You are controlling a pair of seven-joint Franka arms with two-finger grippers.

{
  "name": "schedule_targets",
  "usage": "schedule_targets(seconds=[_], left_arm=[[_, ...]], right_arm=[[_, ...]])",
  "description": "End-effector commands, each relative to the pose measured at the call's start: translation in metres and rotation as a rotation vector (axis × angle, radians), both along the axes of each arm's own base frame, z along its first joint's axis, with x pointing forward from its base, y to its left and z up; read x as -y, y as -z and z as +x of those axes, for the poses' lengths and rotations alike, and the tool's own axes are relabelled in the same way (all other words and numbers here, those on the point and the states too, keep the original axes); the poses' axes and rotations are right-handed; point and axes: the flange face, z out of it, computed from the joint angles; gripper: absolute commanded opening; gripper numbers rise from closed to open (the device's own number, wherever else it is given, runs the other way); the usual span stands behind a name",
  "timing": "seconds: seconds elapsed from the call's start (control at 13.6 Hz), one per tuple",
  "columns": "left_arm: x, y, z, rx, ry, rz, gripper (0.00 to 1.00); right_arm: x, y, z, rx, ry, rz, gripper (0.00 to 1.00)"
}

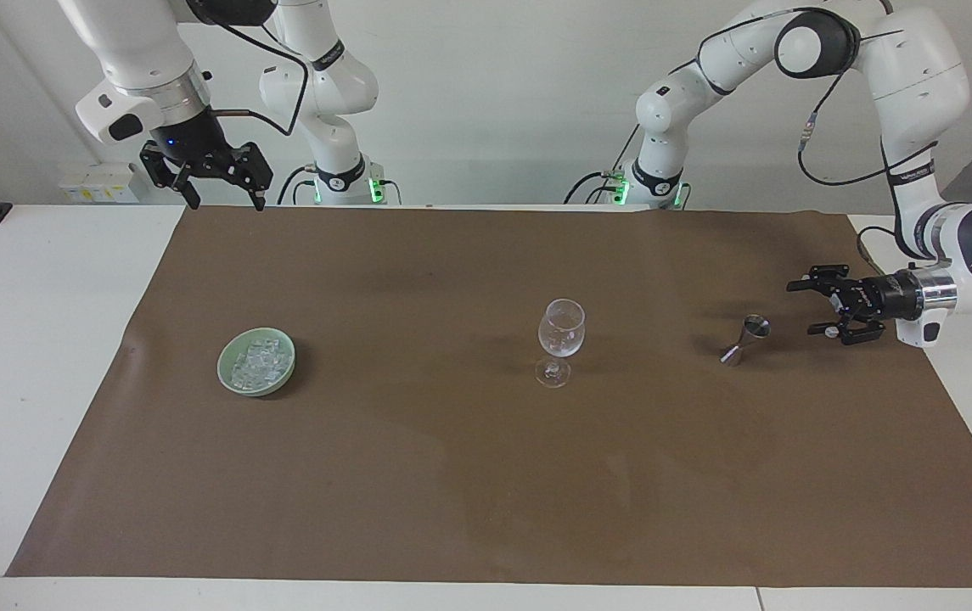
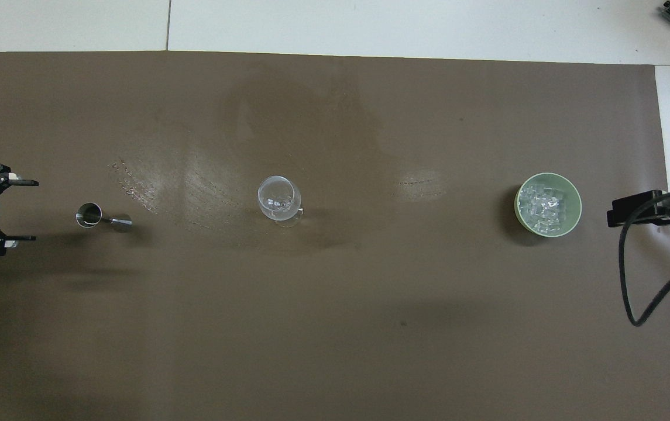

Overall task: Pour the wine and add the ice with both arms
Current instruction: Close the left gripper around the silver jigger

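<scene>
Black and spread wide, the jaws of our left gripper point(image 1: 817, 309) hold nothing; they lie level, low over the brown mat point(image 1: 486, 475) at the left arm's end of the surface, pointing at the steel jigger point(image 1: 744, 338) and near it without touching. From overhead we see the same gripper point(image 2: 24, 210) with the jigger point(image 2: 98, 217) just ahead of its tips.

We keep our right gripper point(image 1: 220, 197) waiting, its jaws open too and empty, pointing down, high over the edge of the mat at the right arm's end of the surface.

Between the two stands the wine glass point(image 1: 560, 341), upright near the middle of the mat, well apart from the jigger. Toward the right arm's end sits the pale green dish point(image 1: 228, 379), and the ice point(image 1: 258, 362) lies heaped in it, many small clear cubes point(image 2: 542, 204).
</scene>
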Motion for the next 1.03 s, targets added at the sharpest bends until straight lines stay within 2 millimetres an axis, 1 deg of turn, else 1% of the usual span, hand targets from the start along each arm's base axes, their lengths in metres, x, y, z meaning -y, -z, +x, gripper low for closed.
schedule_targets(seconds=[0.0, 0.07, 0.15, 0.37, 0.44, 0.52, 0.66, 0.81, 0.96], left_arm=[[0.001, 0.019, -0.004, 0.009, 0.002, 0.007, 1.00], [0.003, 0.026, -0.005, 0.003, 0.008, 0.005, 1.00], [0.004, 0.029, -0.004, 0.018, 0.009, 0.007, 1.00], [0.004, 0.045, -0.005, 0.032, 0.020, 0.012, 1.00], [0.005, 0.056, -0.006, 0.036, 0.021, 0.006, 1.00], [0.006, 0.061, -0.007, 0.047, 0.023, 0.002, 1.00], [0.008, 0.065, -0.007, 0.053, 0.032, 0.006, 1.00], [0.015, 0.075, -0.006, 0.043, 0.028, 0.025, 1.00], [0.015, 0.083, -0.005, 0.037, 0.004, 0.055, 1.00]], right_arm=[[-0.001, -0.004, -0.003, -0.005, -0.005, 0.011, 1.00], [-0.001, -0.004, -0.003, -0.005, -0.005, 0.011, 1.00], [-0.001, -0.004, -0.003, -0.005, -0.005, 0.011, 1.00], [-0.001, -0.004, -0.003, -0.005, -0.005, 0.011, 1.00], [-0.001, -0.004, -0.003, -0.005, -0.005, 0.011, 1.00], [-0.001, -0.004, -0.003, -0.005, -0.005, 0.011, 1.00], [-0.001, -0.004, -0.003, -0.005, -0.005, 0.011, 1.00], [-0.001, -0.004, -0.003, -0.005, -0.005, 0.011, 1.00], [-0.001, -0.004, -0.003, -0.005, -0.005, 0.011, 1.00]])
